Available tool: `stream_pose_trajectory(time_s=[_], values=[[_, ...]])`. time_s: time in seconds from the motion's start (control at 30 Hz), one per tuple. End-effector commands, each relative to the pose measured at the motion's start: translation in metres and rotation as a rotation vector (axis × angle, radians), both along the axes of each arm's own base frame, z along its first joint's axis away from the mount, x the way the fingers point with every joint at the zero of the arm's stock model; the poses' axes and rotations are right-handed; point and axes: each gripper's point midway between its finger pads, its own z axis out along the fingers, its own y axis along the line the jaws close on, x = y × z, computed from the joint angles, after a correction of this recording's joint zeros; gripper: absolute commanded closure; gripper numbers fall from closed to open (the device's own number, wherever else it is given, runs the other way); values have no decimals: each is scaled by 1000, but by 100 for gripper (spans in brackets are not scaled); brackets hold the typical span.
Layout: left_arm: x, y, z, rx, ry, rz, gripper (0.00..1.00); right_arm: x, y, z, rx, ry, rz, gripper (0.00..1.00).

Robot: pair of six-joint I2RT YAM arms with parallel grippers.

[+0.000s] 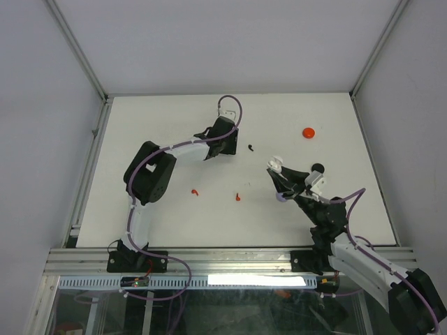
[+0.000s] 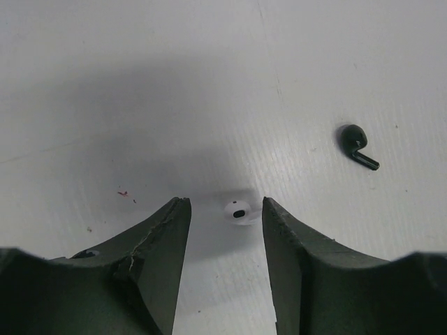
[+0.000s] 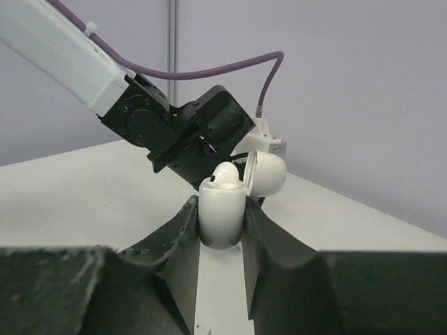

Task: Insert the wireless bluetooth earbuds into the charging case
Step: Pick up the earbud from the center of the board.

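Dark fingers of my left gripper (image 2: 223, 204) stand partly apart, one on each side of the tiny white plastic earbud (image 2: 239, 211) lying on the white table (image 2: 209, 70), not touching it; it sits closer to one finger, so I think a squeeze could push it sideways or flick it away. My right gripper (image 3: 221, 204) is closed on the round white plastic charging case (image 3: 222, 220), lid open, and a tilt could make the bud miss. The holes inside the case are hidden, and I cannot tell if the white lump at its top is a bud.
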Motion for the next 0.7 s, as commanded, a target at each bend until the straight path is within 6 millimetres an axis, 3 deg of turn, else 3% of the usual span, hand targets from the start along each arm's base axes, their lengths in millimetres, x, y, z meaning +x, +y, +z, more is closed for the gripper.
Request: stream_pose_trajectory(time_s=[0.0,0.4,0.67], values=[[21,-9,21,-18,-66,-11,54,2,-2,8,13,-28,-17,100],[11,-9,7,-11,-23,-30,64,3,-2,4,12,-14,-15,100],[1,-10,4,4,-9,-32,64,3,-1,5,15,-11,-8,100]])
